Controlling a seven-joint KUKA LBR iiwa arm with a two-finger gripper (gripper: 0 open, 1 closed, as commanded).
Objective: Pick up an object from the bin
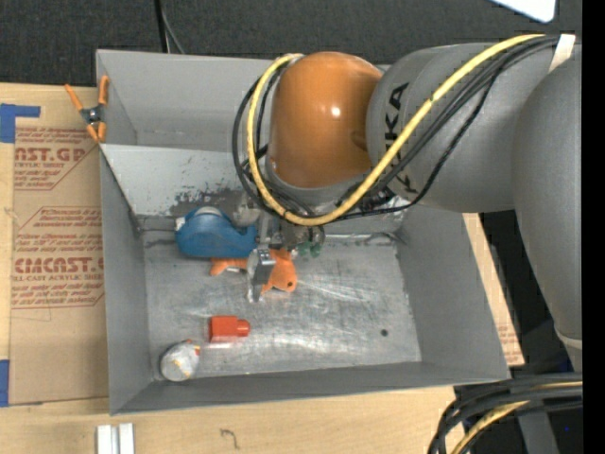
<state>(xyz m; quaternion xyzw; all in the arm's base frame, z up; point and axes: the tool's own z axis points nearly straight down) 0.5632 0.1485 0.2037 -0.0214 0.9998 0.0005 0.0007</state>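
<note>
Hanging our gripper (268, 272) low, just right of the blue rounded toy (210, 235), we are sitting right beside a small orange object (283, 275) lying on the bin (121, 282) floor. Claw state: can't tell, as the orange wrist cover (321, 112) is blocking the view from above, so we are not claiming a hold. We are judging that orange bit the likeliest target, being nearest the gripper though right up against the toy. A red cylinder (229, 327) and a pale ball (180, 360) are lying below the toy, well apart from it.
</note>
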